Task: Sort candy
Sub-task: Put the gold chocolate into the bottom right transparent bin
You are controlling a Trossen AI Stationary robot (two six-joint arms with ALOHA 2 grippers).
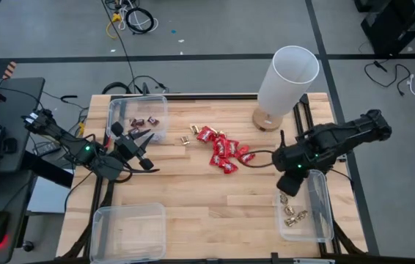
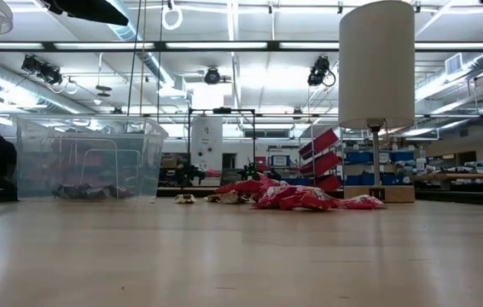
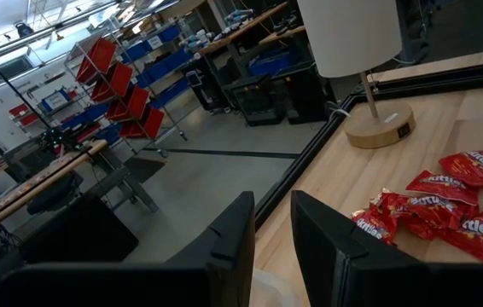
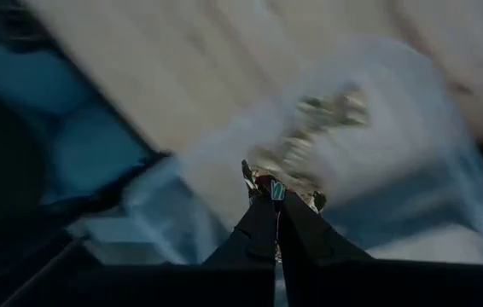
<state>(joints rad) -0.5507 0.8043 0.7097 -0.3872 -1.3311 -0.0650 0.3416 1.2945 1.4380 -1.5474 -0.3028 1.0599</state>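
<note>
A pile of shiny red packets [image 1: 223, 152] lies mid-table, also seen in the low view [image 2: 297, 198] and the left wrist view [image 3: 446, 209]. Two gold-foil pieces [image 1: 188, 135] lie left of it. Dark mini bars [image 1: 145, 121] sit in the far-left bin [image 1: 119, 110]. More gold pieces [image 1: 295, 217] lie in the near-right bin [image 1: 317, 213]. My left gripper [image 1: 138, 144] hovers open just near of the far-left bin, its fingers [image 3: 224, 256] empty. My right gripper [image 1: 288, 188] is over the near-right bin's far end, shut on a gold-foil piece [image 4: 263, 182]. My right gripper pinches a small gold-foil piece [image 4: 264, 179] at its fingertips [image 4: 254, 223], coming from above and pointing down into the near-right bin. The piece is lifted clear above the gold pieces [image 4: 327, 111] on the bin's floor. Motion blur hides which part of the piece is held.
A white lamp [image 1: 287, 77] on a round wooden base [image 1: 266, 119] stands at the far edge, right of the middle. A clear bin [image 1: 128, 231] sits at the near-left corner. Bare wood lies between the red pile and the near edge. A laptop and mouse lie off the table's left.
</note>
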